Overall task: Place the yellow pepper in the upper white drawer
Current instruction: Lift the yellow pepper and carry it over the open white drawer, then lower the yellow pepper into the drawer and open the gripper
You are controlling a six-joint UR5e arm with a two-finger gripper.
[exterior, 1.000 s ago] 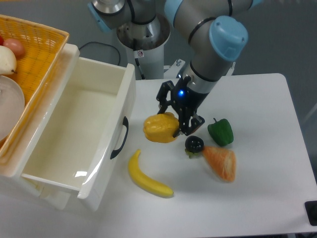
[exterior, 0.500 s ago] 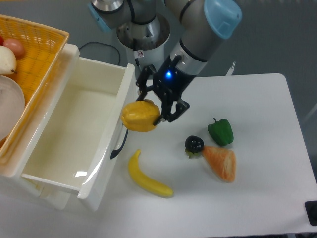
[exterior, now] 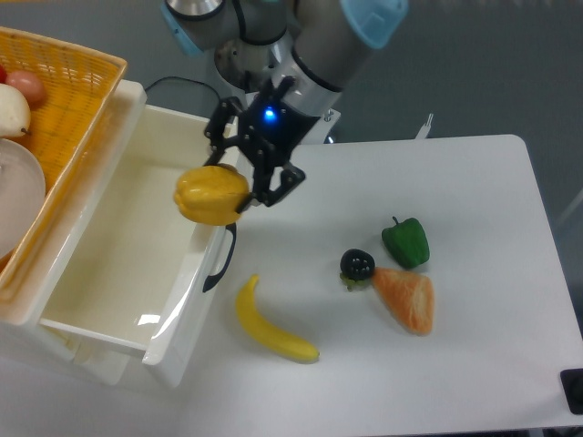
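A: Entry, single fixed view. What does the yellow pepper point(exterior: 211, 195) look like?

B: Rounded and lumpy, glossy skin, deep yellow with a slight orange cast on its lower side. A soft highlight sits on its top. No stem shows from this angle.

A: Where is it, taking the upper white drawer point(exterior: 109, 300) as reference?

B: Lifted off the table, over the drawer's front panel near that panel's far end. Most of the pepper overlaps the open interior; its right edge sits above the panel rim. It hides the top of the dark curved handle point(exterior: 220, 259) below it.

A: Jaws?

B: The gripper point(exterior: 239, 189) has its two dark fingers closed against the pepper, one at the upper back, one at the right side. It holds the pepper clear of everything else. A blue light glows on the gripper body.

A: State of the drawer?

B: Pulled out, white and glossy, deep, interior bare as far as can be seen, with a bright reflection on the floor near the front.

A: Other items relative to the drawer?

B: A yellow woven basket point(exterior: 77, 100) lies against the drawer's left wall. On the table right of the front panel: a banana point(exterior: 269, 326) nearest, then a small dark round fruit point(exterior: 357, 265), an orange carrot piece point(exterior: 406, 297) touching or just beside it, and a green pepper point(exterior: 406, 241) farthest out.
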